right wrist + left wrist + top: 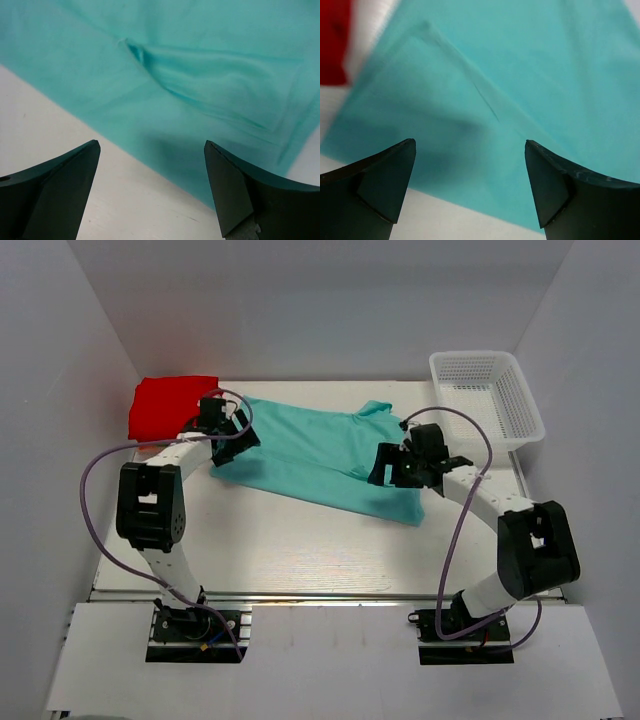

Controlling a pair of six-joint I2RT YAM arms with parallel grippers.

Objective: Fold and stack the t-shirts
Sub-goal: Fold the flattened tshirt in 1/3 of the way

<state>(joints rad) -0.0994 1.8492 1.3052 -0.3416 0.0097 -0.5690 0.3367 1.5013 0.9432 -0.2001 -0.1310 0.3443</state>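
We see one white tabletop [300,550], boxed in by white panels, carrying two t-shirts and one basket. The larger of the two shirts, the teal t-shirt [320,455], lies spread on a slant across the middle of the tabletop, from the back left down toward the right, with one sleeve pointing to the back right.

Two black-and-white arms rise from the near edge, the left arm [150,505] and the right arm [530,545]. Each trails one purple cable [90,500], and each reaches over an end of the teal shirt.

One white mesh basket [525,410] sits at the back right corner, apart from the shirt. The second shirt, the red t-shirt [165,405], lies as a compact bundle at the back left corner. It is just beside the teal cloth, and the left wrist view shows a strip of bare tabletop between them.

The left fingers [240,440] stand spread wide over the teal shirt's left end, holding nothing. From the wrist, the two dark fingers [375,185] frame flat cloth [485,75] with one layered edge running across it. The right fingers [385,465] are likewise parted over the shirt's lower right edge and grip nothing. From that wrist, the cloth [200,75] shows one small pucker and soft wrinkles.
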